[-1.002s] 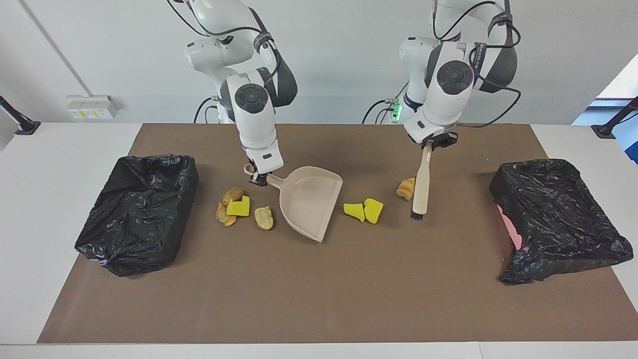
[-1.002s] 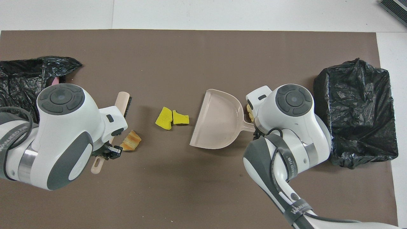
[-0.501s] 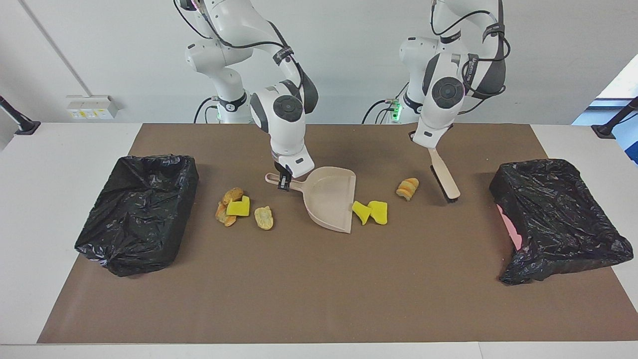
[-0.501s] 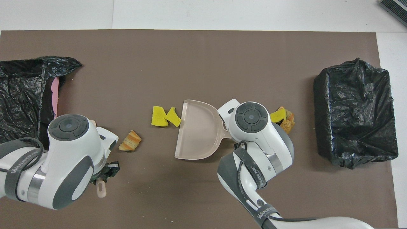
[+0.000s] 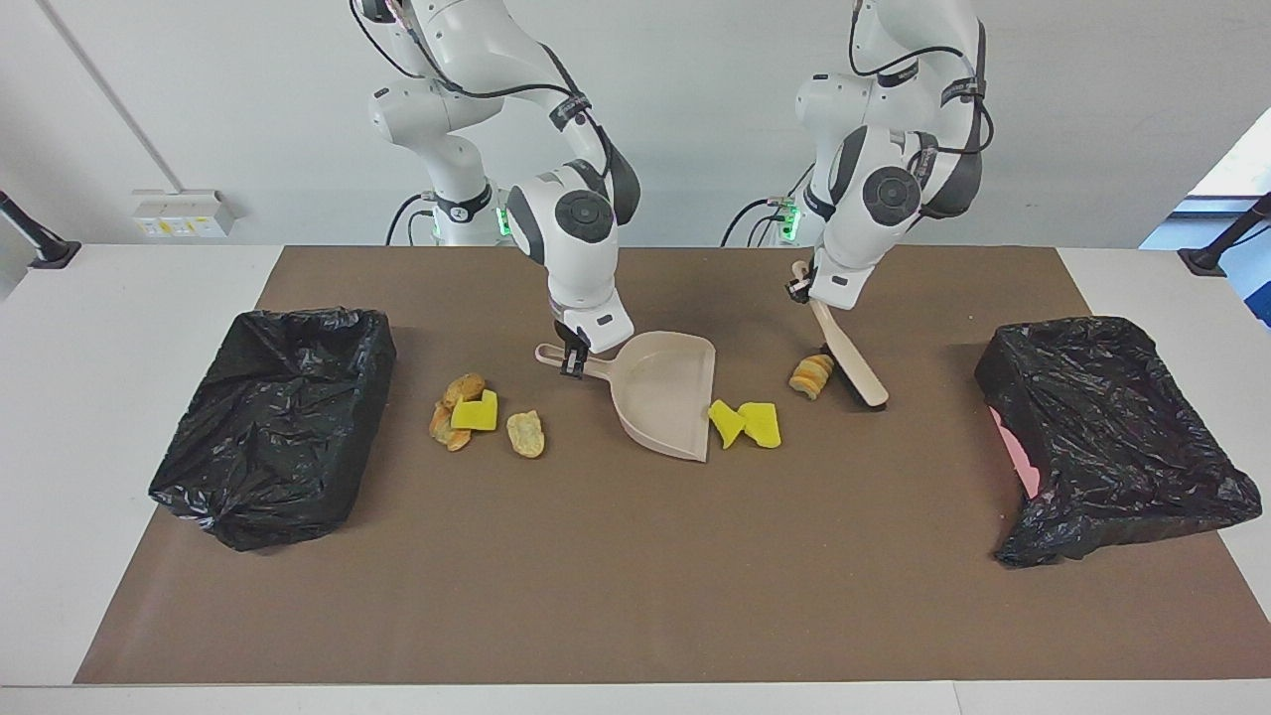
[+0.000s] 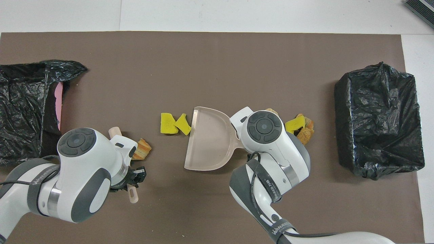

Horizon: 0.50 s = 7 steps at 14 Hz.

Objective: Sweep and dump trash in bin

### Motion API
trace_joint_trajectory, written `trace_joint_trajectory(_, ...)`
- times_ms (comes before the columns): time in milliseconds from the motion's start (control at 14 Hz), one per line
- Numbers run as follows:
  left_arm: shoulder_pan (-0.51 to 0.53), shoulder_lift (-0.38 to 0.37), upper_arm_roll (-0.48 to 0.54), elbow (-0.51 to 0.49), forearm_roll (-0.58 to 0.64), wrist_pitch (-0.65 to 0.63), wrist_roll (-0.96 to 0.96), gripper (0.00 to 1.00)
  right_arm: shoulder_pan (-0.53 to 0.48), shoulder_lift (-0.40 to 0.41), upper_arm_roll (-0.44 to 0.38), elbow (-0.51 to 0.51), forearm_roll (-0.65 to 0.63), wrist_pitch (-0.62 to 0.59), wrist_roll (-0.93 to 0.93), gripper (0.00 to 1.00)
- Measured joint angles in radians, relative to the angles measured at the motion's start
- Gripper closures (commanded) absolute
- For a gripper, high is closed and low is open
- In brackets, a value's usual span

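Sweeping barely begun: beige plastic dustpan point(image 5: 663, 394) gripped by right hand point(image 5: 573, 359), mouth touching two yellow sponge scraps point(image 5: 747, 423); left hand point(image 5: 806, 294) clamping beige brush point(image 5: 849, 359) beside bread-like lump point(image 5: 812, 375) (black-bagged bins point(image 5: 273, 422) unused).

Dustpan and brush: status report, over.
Right gripper shut on dustpan handle; left gripper shut on brush. Two yellow scraps at pan's lip. Nothing in the way.
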Motion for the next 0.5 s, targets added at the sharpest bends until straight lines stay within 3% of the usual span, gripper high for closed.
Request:
trace_joint_trajectory(143,-0.021,0.028,-0.004,0.003,-0.004,0.083,0.087,1.00,0.000,0.000,0.000,0.000,0.000,0.000,0.000,1.00)
trace_joint_trajectory(501,-0.080,0.045,-0.008,0.011,-0.009,0.148,0.322,1.00,0.001,0.000,0.001,-0.001,0.000,0.000,0.026,1.00)
